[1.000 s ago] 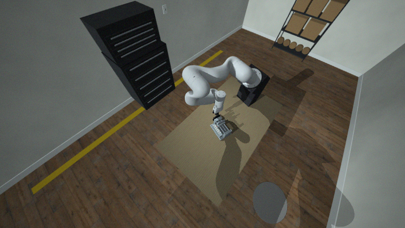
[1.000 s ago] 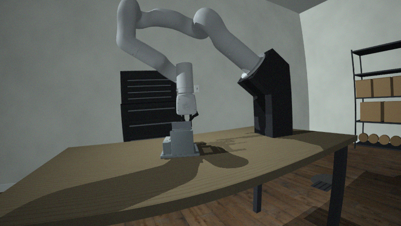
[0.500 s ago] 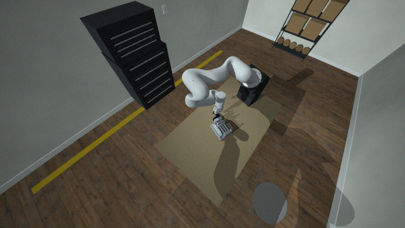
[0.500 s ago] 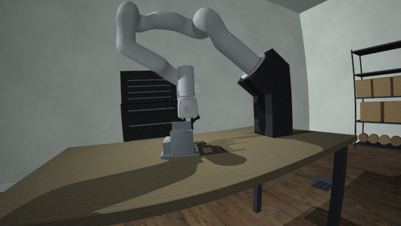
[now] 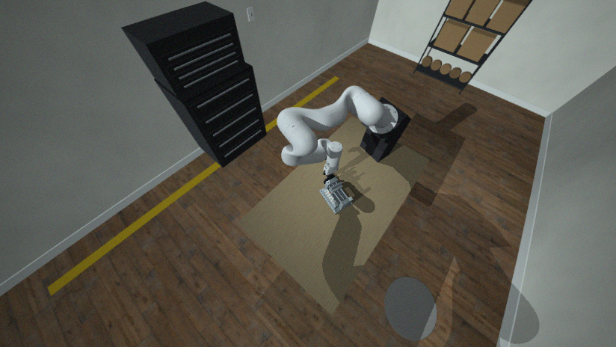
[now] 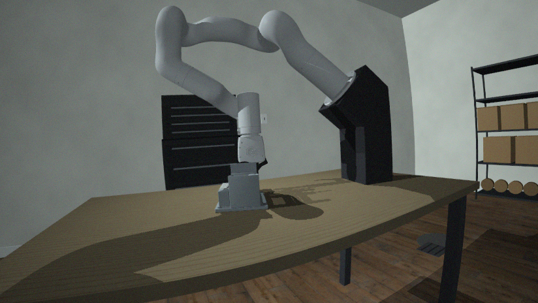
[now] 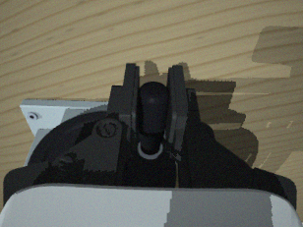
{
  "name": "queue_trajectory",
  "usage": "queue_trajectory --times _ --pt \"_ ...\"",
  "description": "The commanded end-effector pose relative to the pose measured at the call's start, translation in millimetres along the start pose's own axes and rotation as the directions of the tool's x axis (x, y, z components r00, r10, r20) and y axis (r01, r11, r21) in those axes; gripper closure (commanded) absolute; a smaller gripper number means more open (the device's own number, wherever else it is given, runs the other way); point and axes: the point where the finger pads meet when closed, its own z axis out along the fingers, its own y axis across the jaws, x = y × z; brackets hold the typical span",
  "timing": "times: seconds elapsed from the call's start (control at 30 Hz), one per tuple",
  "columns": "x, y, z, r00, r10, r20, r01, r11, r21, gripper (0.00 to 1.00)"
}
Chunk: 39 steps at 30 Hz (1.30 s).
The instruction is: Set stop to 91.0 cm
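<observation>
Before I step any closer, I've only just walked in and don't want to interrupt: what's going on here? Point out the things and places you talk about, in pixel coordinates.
A white robot arm (image 5: 308, 118) (image 6: 225, 30) is working at a small grey device (image 5: 343, 197) (image 6: 243, 191) (image 7: 46, 108) on the table (image 5: 279, 223) (image 6: 376, 199) (image 7: 59, 48). Its claw (image 5: 329, 177) (image 6: 262, 164) (image 7: 152, 84) is shut on a dark knob (image 7: 153, 104), apparently the handwheel's grip. So it hasn't let go yet, and I can't read from here whether the stop is at 91.0 cm.

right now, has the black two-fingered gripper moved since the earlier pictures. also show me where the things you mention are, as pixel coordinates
Yes, downward: in the exterior view the gripper (image 5: 329, 177) (image 6: 261, 166) (image 7: 152, 84) sits lower against the grey block-shaped fixture (image 5: 346, 201) (image 6: 243, 191) (image 7: 49, 108).
</observation>
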Motion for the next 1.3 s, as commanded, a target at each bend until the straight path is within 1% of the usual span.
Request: queue_trajectory --times 0.0,0.43,1.27 --pt "0 -2 3 1.000 0.000 0.000 0.000 1.000 0.001 0.94" --pt "0 -11 12 1.000 0.000 0.000 0.000 1.000 0.001 0.94" --pt "0 -21 17 1.000 0.000 0.000 0.000 1.000 0.001 0.94"
